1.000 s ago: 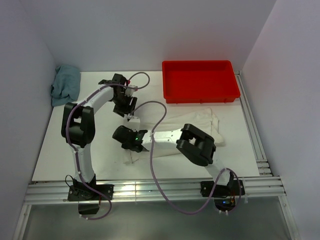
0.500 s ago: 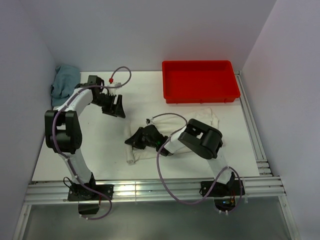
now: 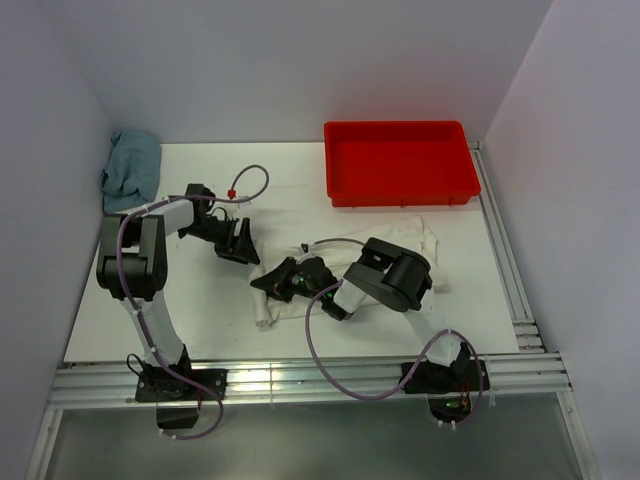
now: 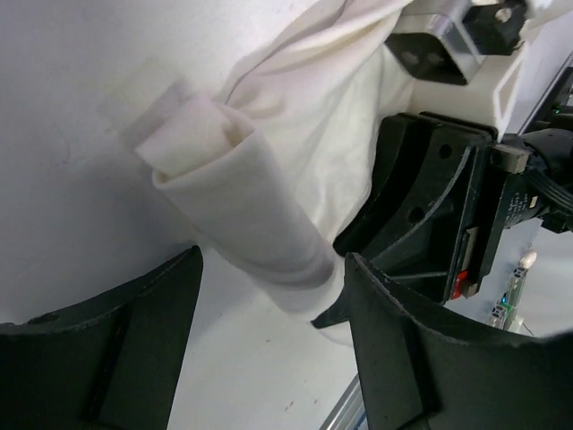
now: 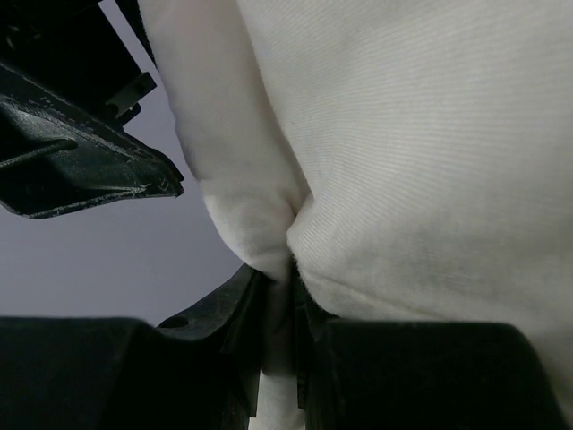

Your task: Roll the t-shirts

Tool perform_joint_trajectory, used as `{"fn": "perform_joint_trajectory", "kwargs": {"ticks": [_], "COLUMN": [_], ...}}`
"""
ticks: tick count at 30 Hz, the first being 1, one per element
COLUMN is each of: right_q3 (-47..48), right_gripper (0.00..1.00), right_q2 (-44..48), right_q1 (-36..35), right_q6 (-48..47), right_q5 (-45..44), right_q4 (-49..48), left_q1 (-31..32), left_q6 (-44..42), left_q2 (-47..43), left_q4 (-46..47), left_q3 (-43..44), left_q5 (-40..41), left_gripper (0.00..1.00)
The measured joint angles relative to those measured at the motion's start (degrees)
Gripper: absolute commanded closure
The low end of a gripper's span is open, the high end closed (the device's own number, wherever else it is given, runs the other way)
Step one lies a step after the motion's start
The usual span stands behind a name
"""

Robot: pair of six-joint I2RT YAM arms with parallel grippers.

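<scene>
A cream-white t-shirt (image 3: 420,240) lies across the middle of the table, and its left end (image 3: 262,312) is wound into a loose roll. My right gripper (image 3: 285,280) rests low on that end. In the right wrist view my right gripper (image 5: 277,313) is shut on a fold of the t-shirt (image 5: 403,134). My left gripper (image 3: 240,245) hovers just left of it, open. In the left wrist view the roll (image 4: 233,206) reaches in between the spread fingers (image 4: 107,340), which do not clamp it. The right gripper's black body (image 4: 430,206) sits close on the right.
A red tray (image 3: 400,160) stands at the back right, just behind the shirt. A crumpled blue cloth (image 3: 132,168) lies in the back left corner. Bare white table (image 3: 200,300) shows in front of the left arm. Aluminium rails run along the near and right edges.
My left gripper has moved a little closer to the shirt's rolled end and opened wider. My right gripper kept its pinch and stayed in about the same place.
</scene>
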State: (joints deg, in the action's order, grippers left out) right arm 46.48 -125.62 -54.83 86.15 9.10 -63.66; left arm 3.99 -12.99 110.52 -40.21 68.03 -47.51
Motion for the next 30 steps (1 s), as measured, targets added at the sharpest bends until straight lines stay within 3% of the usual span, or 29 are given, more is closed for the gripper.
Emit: {"fn": "perform_joint_trajectory", "kwargs": {"ticks": [5,9,13,18,30], "right_q3": [0.00,0.17,1.64,8.85,20.83], "right_gripper": [0.86,0.71,0.58,0.46,0.39], "right_q2": [-1.09,-0.72,2.71,8.74,14.34], "right_q1": [0.13,0.13,-0.11,-2.01,-8.07], "right_q6": [1.25,0.76,-2.56,-9.53,-17.59], "right_q5": [0.50,0.44,-0.83,-6.03,-22.08], "right_q4": [-2.71,-1.29,8.61,30.53,67.78], "left_q1": [0.39,1.68,3.78,6.99,11.80], "left_q6": [2.05,5.11,7.80,9.07,9.64], "left_q2": [0.74,1.14,0.87,-0.35,-0.55], "left_q4": [2.99,5.07,4.83,2.86,-2.03], "left_q3": [-0.24,-0.24,0.37,1.97,6.67], "left_q5": [-1.31,2.38,7.41,15.10,28.20], "left_gripper": [0.40,0.80,0.98,1.00,1.00]}}
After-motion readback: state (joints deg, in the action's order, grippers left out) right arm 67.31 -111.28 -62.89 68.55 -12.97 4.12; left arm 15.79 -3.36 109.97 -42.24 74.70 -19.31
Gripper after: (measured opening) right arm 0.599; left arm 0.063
